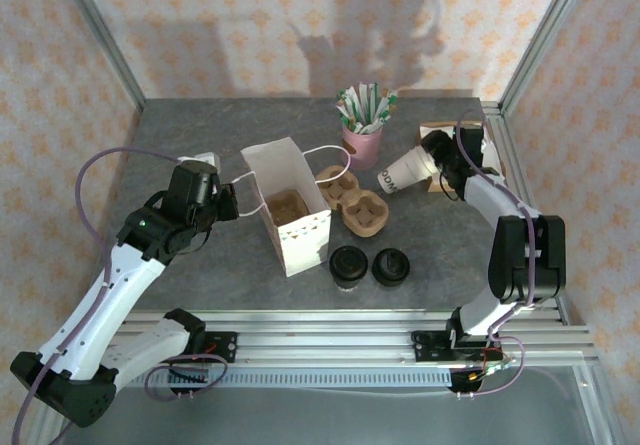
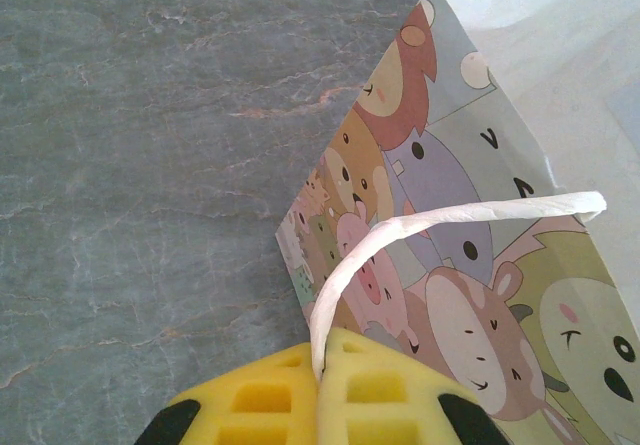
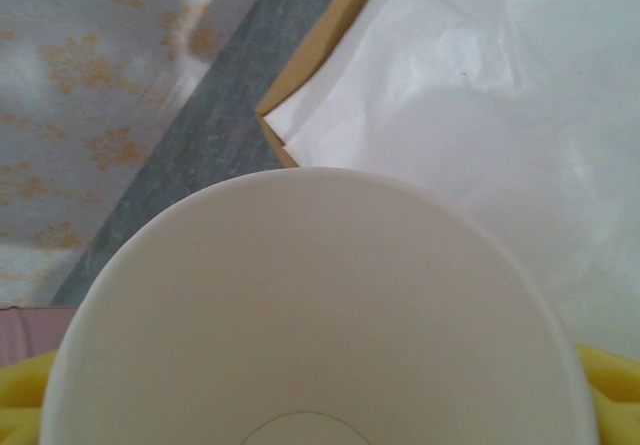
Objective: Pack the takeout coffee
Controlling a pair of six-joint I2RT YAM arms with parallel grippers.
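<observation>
The takeout coffee (image 1: 347, 263), a pale cup under a round black lid, stands on the table in front of the white paper bag (image 1: 288, 210). My left gripper (image 1: 226, 203) is shut on the bag's white twisted handle (image 2: 345, 265), which is pinched between its yellow pads (image 2: 262, 395). The bag's cartoon-printed side (image 2: 450, 255) faces the left wrist. At the back right, my right gripper (image 1: 434, 160) has its yellow fingers (image 3: 20, 395) on either side of a tilted white paper cup (image 1: 404, 173) that reaches across the right wrist view (image 3: 320, 315).
A second black lid (image 1: 390, 267) sits right of the coffee. A brown pulp cup carrier (image 1: 357, 205) lies beside the bag, and another is inside it. A pink cup of sachets (image 1: 362, 137) and a cardboard tray lined with white paper (image 3: 480, 95) stand at the back.
</observation>
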